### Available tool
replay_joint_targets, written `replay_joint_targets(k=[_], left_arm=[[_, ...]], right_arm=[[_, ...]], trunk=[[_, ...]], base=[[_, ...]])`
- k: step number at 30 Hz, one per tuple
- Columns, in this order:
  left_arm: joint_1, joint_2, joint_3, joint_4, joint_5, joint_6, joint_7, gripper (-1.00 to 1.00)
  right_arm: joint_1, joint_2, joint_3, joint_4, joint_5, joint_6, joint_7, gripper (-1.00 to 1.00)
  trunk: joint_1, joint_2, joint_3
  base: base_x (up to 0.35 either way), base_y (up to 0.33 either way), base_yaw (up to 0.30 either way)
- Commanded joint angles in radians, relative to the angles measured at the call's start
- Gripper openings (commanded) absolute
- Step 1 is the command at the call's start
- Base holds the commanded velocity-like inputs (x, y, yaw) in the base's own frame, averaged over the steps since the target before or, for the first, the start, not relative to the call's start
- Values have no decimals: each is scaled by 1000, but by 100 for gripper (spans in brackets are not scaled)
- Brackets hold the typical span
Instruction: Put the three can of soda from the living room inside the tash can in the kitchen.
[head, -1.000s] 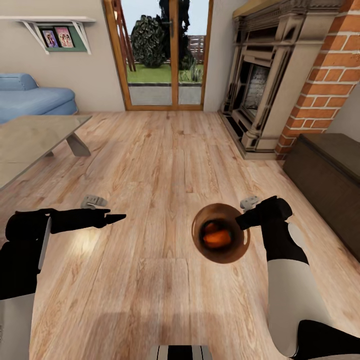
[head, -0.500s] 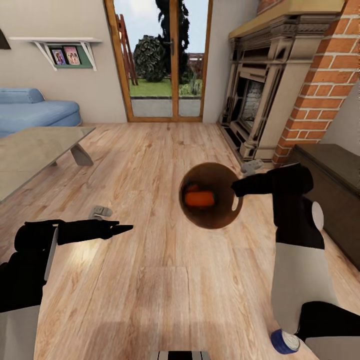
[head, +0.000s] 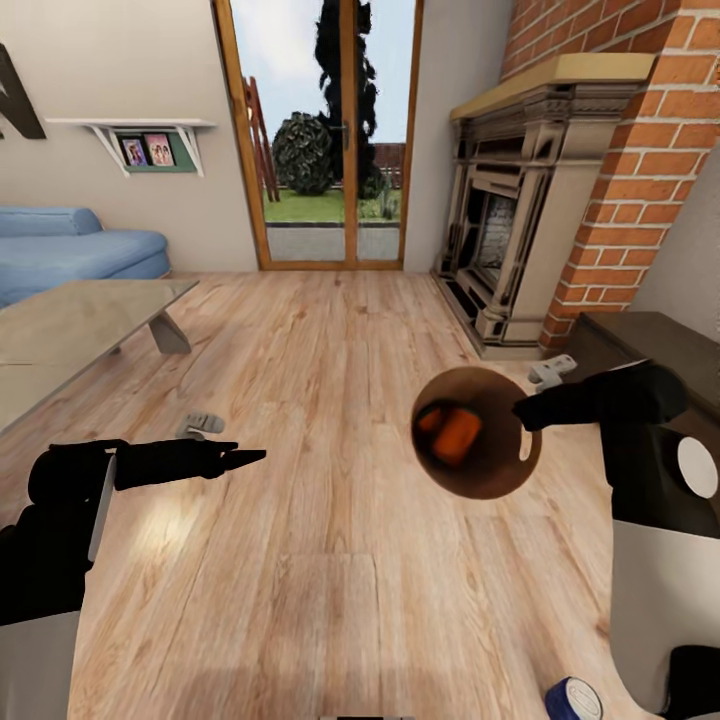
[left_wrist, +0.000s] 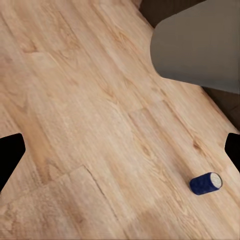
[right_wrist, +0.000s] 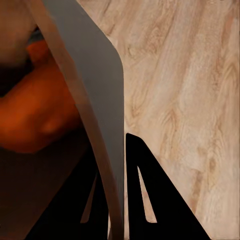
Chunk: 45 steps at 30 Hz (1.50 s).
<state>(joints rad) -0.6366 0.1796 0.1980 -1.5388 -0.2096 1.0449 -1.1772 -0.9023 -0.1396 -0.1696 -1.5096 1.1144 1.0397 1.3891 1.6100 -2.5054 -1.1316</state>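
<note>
The right gripper (head: 522, 415) pinches the trash can (head: 500, 475) rim, two orange cans (head: 455, 433) inside. One blue can (head: 572, 699) lies near right. The left gripper (head: 238, 458) is spread, empty.

Right end effector (head: 527, 418) clamped shut, arm raised; left end effector (head: 240, 458) spread, extended forward.

Bin (head: 478, 432) swung rightward — orange cans (head: 455, 432) tumbled inside.

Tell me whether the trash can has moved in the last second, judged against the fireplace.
Yes. The trash can, held at its rim by the right gripper, has been carried right, nearer the fireplace and the dark cabinet, though the camera also shifted.
</note>
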Motion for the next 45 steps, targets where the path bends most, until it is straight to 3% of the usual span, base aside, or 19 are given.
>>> replay_joint_targets(k=[1, 5, 8, 14, 23, 34, 37, 45], left_arm=[[0, 0, 0, 0, -1, 0, 0, 100], [0, 0, 1, -1, -1, 0, -2, 100], [0, 0, 1, -1, 1, -1, -3, 100], [0, 0, 1, 0, -2, -2, 0, 100], [0, 0, 0, 2, -8, -2, 1, 100], [0, 0, -2, 2, -8, -3, 2, 100], [0, 0, -2, 2, -8, -3, 2, 100], [0, 0, -3, 2, -7, -2, 1, 100]], right_arm=[[2, -2, -1, 0, -6, 8, 7, -100], [39, -10, -30, -1, -7, 8, 7, -100], [91, -11, -125, -1, -7, -87, 6, -100], [126, -5, -201, 1, -7, -137, 0, -100], [158, 3, -214, 3, -8, -143, -5, -100], [160, 2, -219, 11, -10, -141, -6, -100], [160, 3, -266, 12, -10, -143, -6, -100], [161, 3, -291, 12, -10, -144, -5, -100]], trunk=[[0, 0, 6], [-1, 1, 19], [-1, 1, 23], [-1, 1, 26], [-1, 1, 26], [-1, 1, 36], [-1, 1, 39], [-1, 1, 48]], base=[[0, 0, 0], [0, 0, 0], [0, 0, 0], [0, 0, 0], [0, -24, -3], [0, -249, -155], [-50, -299, -186], [-112, -276, -182]])
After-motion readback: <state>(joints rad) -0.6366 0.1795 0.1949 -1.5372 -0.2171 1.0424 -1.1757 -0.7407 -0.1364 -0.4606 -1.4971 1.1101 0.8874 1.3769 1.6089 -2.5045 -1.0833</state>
